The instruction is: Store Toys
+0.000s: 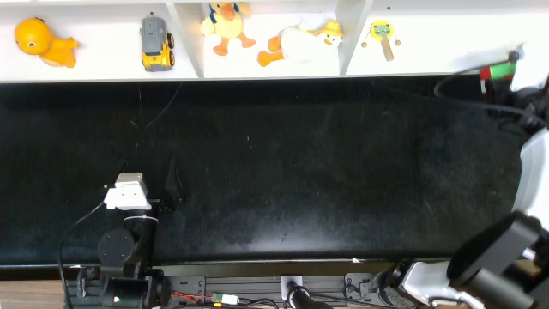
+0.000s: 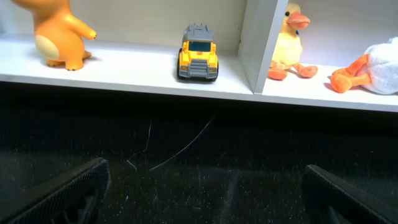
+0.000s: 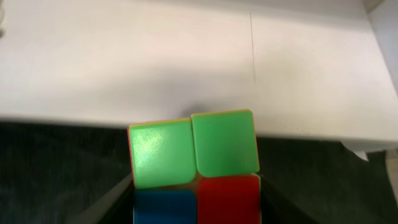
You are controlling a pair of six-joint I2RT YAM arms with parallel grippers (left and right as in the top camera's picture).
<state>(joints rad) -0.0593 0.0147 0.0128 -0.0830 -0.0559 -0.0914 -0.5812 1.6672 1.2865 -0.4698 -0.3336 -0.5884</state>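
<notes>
While squeezing puzzle cube [image 3: 193, 149] across opposite flat sides with right gripper [image 3: 196, 205], expect rigid, light, slick plastic prone to twisting; left gripper [image 2: 205, 199] spread wide, empty.

Robotics lab bench: black mat [image 1: 300, 172], white toy shelf [image 1: 343, 70], loose cables [image 1: 225, 299].
</notes>
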